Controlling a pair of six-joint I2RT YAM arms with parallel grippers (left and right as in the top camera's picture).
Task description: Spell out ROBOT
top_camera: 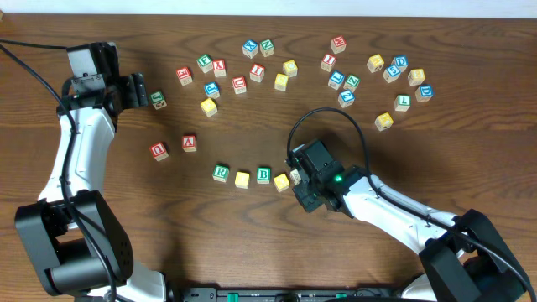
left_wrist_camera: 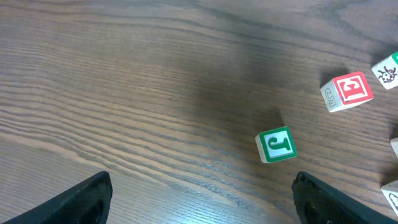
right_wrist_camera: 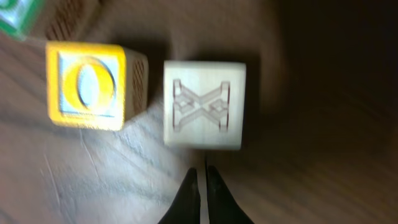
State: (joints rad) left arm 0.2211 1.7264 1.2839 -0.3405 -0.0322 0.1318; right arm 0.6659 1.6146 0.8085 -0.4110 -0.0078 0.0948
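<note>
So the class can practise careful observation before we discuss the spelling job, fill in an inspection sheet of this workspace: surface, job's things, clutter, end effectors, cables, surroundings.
Surface: dark wood-grain table.
Job's things: green R, yellow cube, green B and yellow O cube in a row; carved-face cube beside the O, showing an X.
Clutter: red A, red U, green J; loose cubes across the far side.
End effectors: left end effector open, empty, near the J; right end effector shut, tips at the carved-face cube.
Cables: cable loop above the right end effector; black cable at the left edge.
Surroundings: pale strip beyond the table's far edge.
</note>
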